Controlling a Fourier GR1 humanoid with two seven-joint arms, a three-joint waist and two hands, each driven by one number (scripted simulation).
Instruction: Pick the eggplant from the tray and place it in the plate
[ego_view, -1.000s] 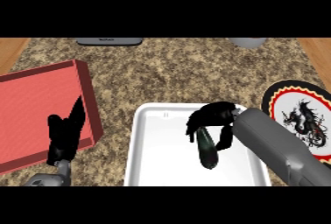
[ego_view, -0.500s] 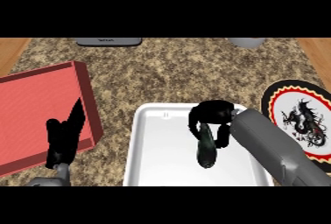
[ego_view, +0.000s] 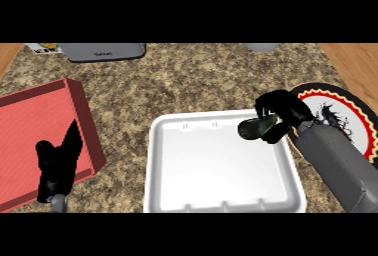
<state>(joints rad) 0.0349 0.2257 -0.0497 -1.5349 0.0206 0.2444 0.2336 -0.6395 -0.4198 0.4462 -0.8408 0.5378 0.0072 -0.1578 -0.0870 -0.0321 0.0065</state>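
Count: 1 eggplant (ego_view: 255, 128), 1 white tray (ego_view: 171, 172), 1 plate (ego_view: 353, 116), 1 red box (ego_view: 44, 125), 2 robot hands – left (ego_view: 57, 165), right (ego_view: 283, 111). 2 grey items (ego_view: 103, 51) at the surface's far edge.

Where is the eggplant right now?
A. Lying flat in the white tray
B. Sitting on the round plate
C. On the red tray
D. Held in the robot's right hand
D. The right hand is curled round the dark eggplant, holding it at the white tray's far right corner; it has not reached the plate with the red-and-black rim.
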